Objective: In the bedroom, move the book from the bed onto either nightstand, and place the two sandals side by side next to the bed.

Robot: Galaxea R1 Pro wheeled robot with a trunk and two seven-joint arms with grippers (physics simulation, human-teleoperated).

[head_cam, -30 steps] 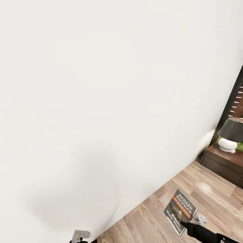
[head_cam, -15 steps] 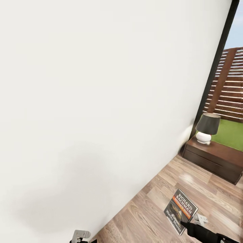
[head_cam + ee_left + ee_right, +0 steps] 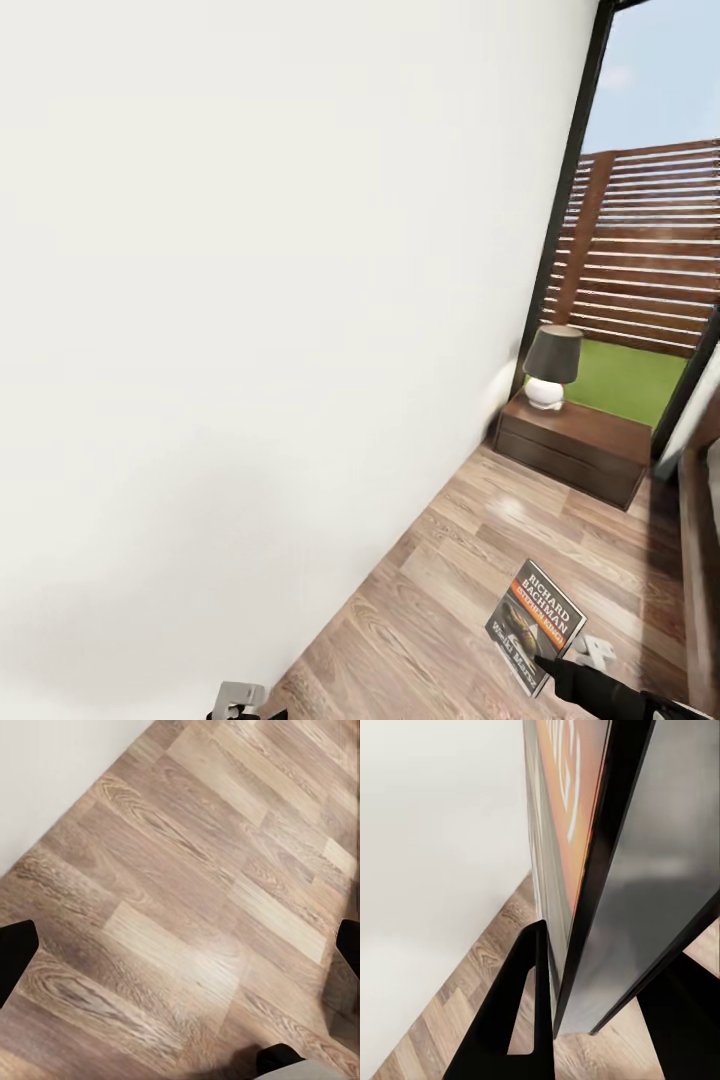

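Note:
The book (image 3: pixel 535 625), a dark paperback with an orange band and white "Richard Bachman" lettering, hangs upright well above the wood floor. My right gripper (image 3: pixel 552 668) is shut on its lower corner. In the right wrist view the book's edge (image 3: pixel 556 862) sits clamped between the black fingers (image 3: pixel 529 1020). My left gripper (image 3: pixel 180 949) is open over bare floor planks, its dark fingertips (image 3: pixel 15 952) far apart with nothing between them. The sandals are out of view.
A white wall (image 3: pixel 250 300) runs close along my left. Ahead stands a long low dark brown nightstand (image 3: pixel 575 450) with a dark-shaded lamp (image 3: pixel 552 365), beside a tall dark-framed window (image 3: pixel 570 190). A dark brown edge (image 3: pixel 695 560) borders the floor strip (image 3: pixel 450 580) at right.
The camera has swung right: the window, nightstand and lamp slid left and further into view. The book and both grippers keep their places in the picture.

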